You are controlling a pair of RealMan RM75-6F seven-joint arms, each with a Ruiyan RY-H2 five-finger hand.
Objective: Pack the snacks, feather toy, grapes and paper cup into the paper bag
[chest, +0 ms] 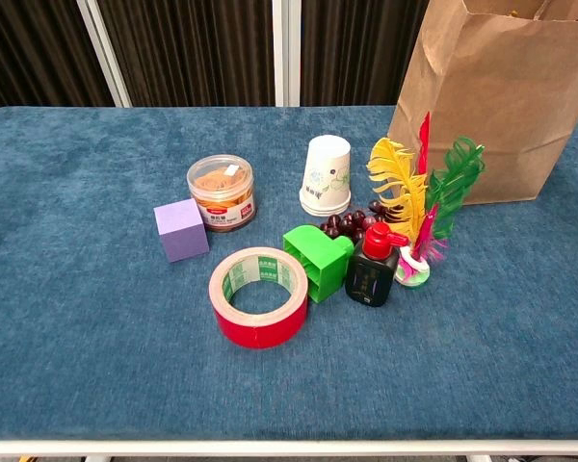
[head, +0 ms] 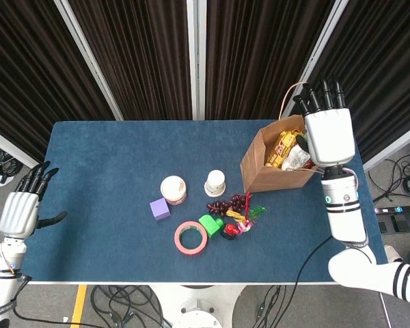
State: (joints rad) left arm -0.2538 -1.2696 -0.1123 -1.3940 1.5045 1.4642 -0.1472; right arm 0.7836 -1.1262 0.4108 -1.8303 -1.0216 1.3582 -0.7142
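Observation:
The brown paper bag [head: 270,172] [chest: 496,106] stands at the table's right, with snack packets [head: 289,149] inside. My right hand [head: 328,130] hovers above the bag's right edge, fingers spread and empty. The upside-down paper cup [head: 215,183] [chest: 327,175], dark grapes [head: 229,203] [chest: 352,221] and the yellow, green and red feather toy [head: 244,215] [chest: 419,212] lie left of the bag's front. My left hand [head: 22,208] is open off the table's left edge, far from everything.
A lidded snack jar [head: 173,190] [chest: 222,192], purple cube [head: 160,208] [chest: 181,229], red tape roll [head: 190,238] [chest: 260,296], green block [head: 210,224] [chest: 316,260] and black bottle with red cap [head: 229,231] [chest: 372,269] cluster mid-table on the blue cloth [head: 102,178].

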